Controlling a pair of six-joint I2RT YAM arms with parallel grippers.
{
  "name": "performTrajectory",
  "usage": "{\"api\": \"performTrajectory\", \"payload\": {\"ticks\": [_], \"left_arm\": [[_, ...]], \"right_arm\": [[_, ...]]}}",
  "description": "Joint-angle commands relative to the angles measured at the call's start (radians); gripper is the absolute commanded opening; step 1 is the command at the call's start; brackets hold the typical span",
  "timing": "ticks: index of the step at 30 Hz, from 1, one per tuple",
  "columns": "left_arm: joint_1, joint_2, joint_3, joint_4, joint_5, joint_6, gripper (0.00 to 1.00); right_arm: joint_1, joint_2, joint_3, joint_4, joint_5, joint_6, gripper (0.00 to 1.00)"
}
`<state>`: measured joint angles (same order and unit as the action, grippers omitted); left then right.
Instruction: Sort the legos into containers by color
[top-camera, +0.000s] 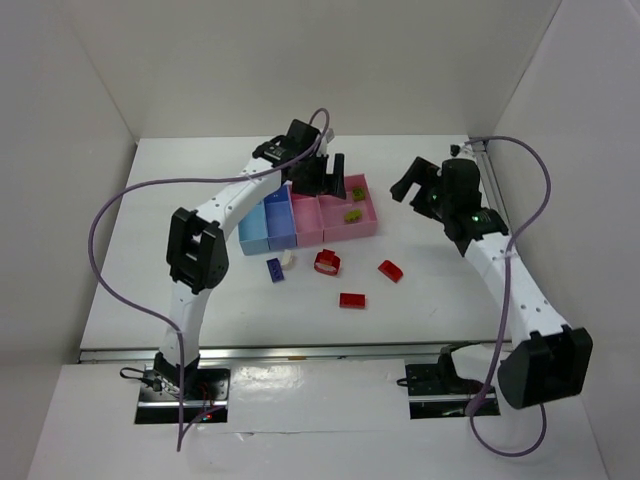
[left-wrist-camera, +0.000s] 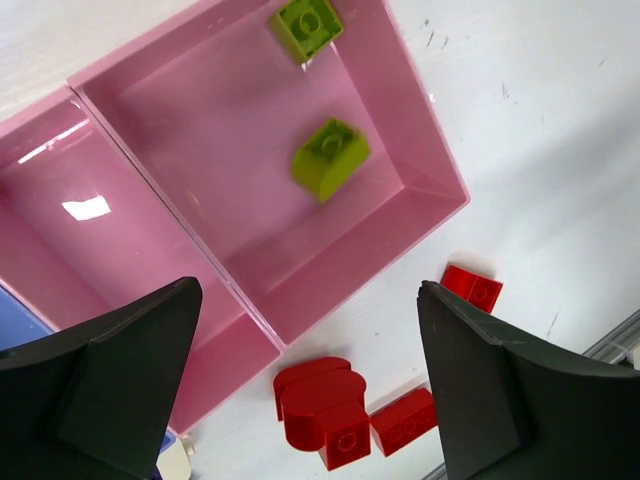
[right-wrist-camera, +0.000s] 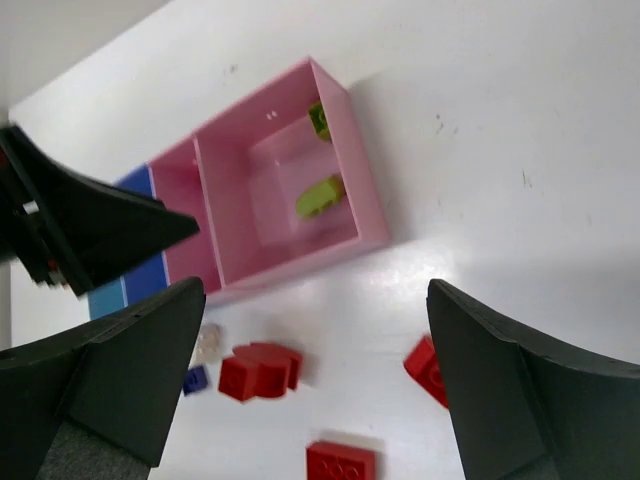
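My left jaws stand wide apart with nothing between them, hanging over the narrow pink bin (left-wrist-camera: 60, 270) and the wider pink bin (left-wrist-camera: 220, 160), which holds two lime green bricks (left-wrist-camera: 330, 157). My right jaws are also spread and empty, above the counter (top-camera: 430, 300) toward its right edge, well apart from the bins. The four joined bins sit toward the far edge, near its middle, with the darker blue bin (top-camera: 283, 225) and light blue bin (top-camera: 256, 232) on the left. On their near side lie three red bricks (top-camera: 352, 299), a dark blue brick (top-camera: 274, 269) and, just beside it, a whitish brick (top-camera: 288, 258).
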<state>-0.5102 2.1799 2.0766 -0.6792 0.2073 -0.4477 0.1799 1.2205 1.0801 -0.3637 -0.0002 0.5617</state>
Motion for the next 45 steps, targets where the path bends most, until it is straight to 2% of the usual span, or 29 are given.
{"api": "performTrajectory", "payload": {"ticks": [1, 5, 8, 9, 11, 12, 16, 20, 22, 26, 32, 38, 41, 45], "left_arm": [[-0.025, -0.092, 0.028, -0.019, -0.04, 0.023, 1.0], [-0.034, -0.257, -0.091, -0.007, -0.112, 0.023, 1.0], [-0.034, -0.366, -0.231, 0.012, -0.185, 0.023, 0.99], [-0.034, -0.434, -0.265, 0.012, -0.203, 0.012, 0.99], [-0.021, -0.495, -0.359, 0.023, -0.242, -0.011, 0.99], [-0.005, -0.521, -0.384, 0.023, -0.243, -0.025, 0.99], [0.018, -0.633, -0.506, 0.013, -0.198, -0.034, 0.99], [0.027, -0.739, -0.642, 0.013, -0.272, -0.062, 0.99], [0.048, -0.761, -0.668, 0.013, -0.282, -0.062, 0.99], [0.058, -0.786, -0.688, 0.013, -0.282, -0.053, 0.99], [0.058, -0.775, -0.698, 0.013, -0.282, -0.034, 0.98], [0.067, -0.766, -0.707, 0.013, -0.273, -0.025, 0.98], [0.067, -0.766, -0.707, 0.013, -0.273, -0.025, 0.98], [0.076, -0.766, -0.707, 0.013, -0.273, -0.016, 0.98]], "right_arm": [[0.009, -0.055, -0.064, -0.125, 0.0, -0.062, 0.99], [0.058, -0.099, -0.164, -0.149, -0.049, -0.083, 0.99], [0.162, -0.113, -0.195, -0.158, -0.038, -0.092, 0.99], [0.232, -0.113, -0.204, -0.158, -0.021, -0.092, 0.99], [0.309, -0.082, -0.204, -0.149, 0.032, -0.083, 0.99], [0.385, -0.064, -0.195, -0.149, 0.06, -0.068, 0.99], [0.545, 0.078, -0.135, -0.136, 0.167, 0.012, 0.99], [0.639, 0.19, -0.06, -0.109, 0.279, 0.183, 0.95], [0.677, 0.243, -0.03, -0.071, 0.304, 0.211, 0.91], [0.687, 0.33, 0.035, -0.041, 0.341, 0.241, 0.86], [0.696, 0.442, 0.13, -0.084, 0.427, 0.26, 0.76], [0.696, 0.484, 0.172, -0.118, 0.448, 0.27, 0.66], [0.696, 0.504, 0.191, -0.138, 0.448, 0.27, 0.66], [0.696, 0.513, 0.192, -0.147, 0.474, 0.27, 0.57]]}}
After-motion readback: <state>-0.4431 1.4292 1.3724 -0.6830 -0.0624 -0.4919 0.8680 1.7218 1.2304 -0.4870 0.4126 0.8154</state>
